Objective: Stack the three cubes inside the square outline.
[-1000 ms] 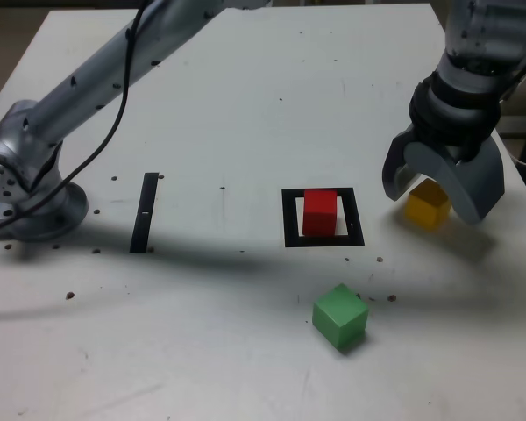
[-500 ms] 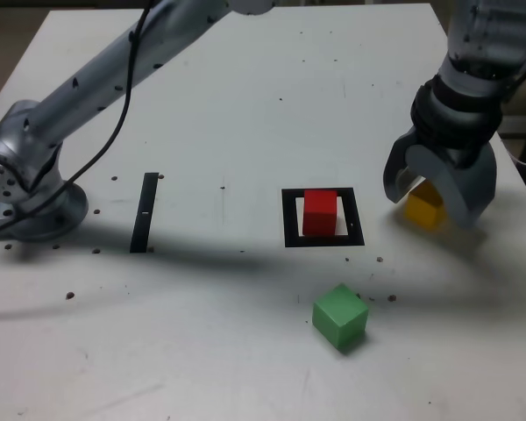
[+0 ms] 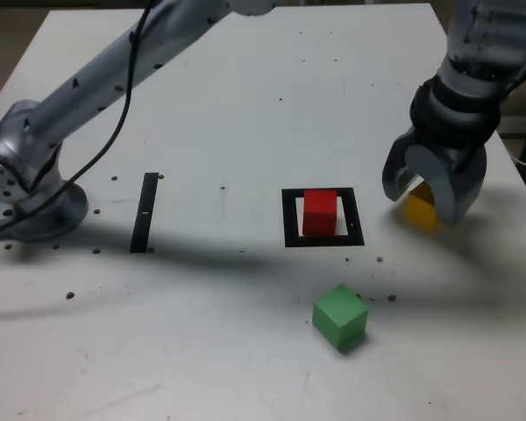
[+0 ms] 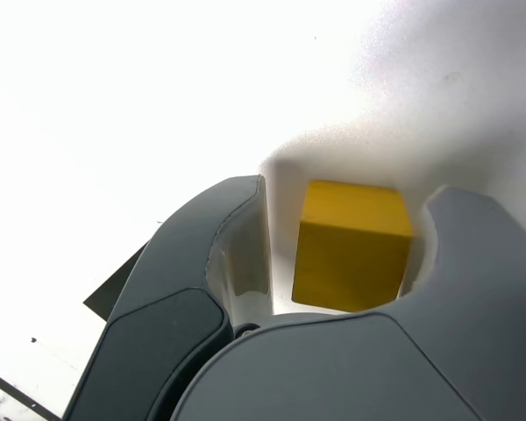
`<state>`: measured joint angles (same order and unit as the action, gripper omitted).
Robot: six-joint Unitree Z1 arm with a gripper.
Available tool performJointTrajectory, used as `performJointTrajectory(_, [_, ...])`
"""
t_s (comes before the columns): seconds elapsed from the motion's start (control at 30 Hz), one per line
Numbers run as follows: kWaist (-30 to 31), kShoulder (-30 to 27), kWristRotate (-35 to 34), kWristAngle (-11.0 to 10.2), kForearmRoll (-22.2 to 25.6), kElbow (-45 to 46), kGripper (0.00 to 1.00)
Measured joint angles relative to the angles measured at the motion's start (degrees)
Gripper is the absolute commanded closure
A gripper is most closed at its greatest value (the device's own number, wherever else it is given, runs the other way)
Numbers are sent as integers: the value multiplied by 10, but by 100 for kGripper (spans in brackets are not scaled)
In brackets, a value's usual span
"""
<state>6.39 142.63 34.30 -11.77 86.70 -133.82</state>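
Exterior view, left side first: the base (image 3: 39, 206) of the arm (image 3: 96, 92) stands on the white table (image 3: 219, 342), with the arm reaching up and across the top edge, and a black cable (image 3: 114, 132) hanging in a curve in front of it. To the right of the base lies the strip (image 3: 145, 213), narrow, straight and black, running nearly up and down the view. Dark specks dot the table around it. Well to the right of the strip is the outline (image 3: 357, 230), a flat black square with a white centre, and on that centre sits the red cube (image 3: 319, 213), upright and alone, nothing stacked on it. Slightly farther right and nearer the bottom of the view, outside the outline, the green cube (image 3: 340, 316) rests on the table, turned so that one corner faces the camera. At the right, well apart from the outline, the hand (image 3: 422, 207) comes down from above with its jaws parted, one on either side of the yellow cube (image 3: 420, 210). That cube is partly hidden behind the nearer jaw. In the wrist view the yellow cube lies between the jaws, with a clear gap to one of them; the other curves close beside it, and whether it touches cannot be told. The jaws stand wider than the cube, and it rests on the table, not clamped.
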Motion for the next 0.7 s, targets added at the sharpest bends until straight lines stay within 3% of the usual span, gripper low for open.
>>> performJointTrajectory(0.57, [0, 2, 0, -1, 0, -1, 63])
performJointTrajectory(0.7, [0, 0, -6, -11, 6, 0, 63])
